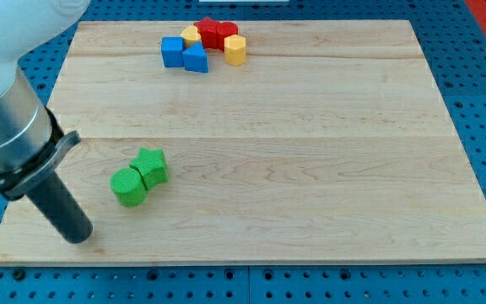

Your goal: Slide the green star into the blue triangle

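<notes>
A green cylinder (128,187) lower left; blue cube (172,51), yellow (235,50) and red blocks (216,33) up top.

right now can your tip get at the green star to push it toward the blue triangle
Probably, but not straight on. My tip sits at the view's lower left, and the green cylinder touches the green star on my side. I would likely skirt the cylinder first; the blue triangle lies toward the view's top.

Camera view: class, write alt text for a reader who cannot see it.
My tip rests left of the green star and touching green cylinder. The blue triangle sits in a top cluster on the wooden board.
</notes>
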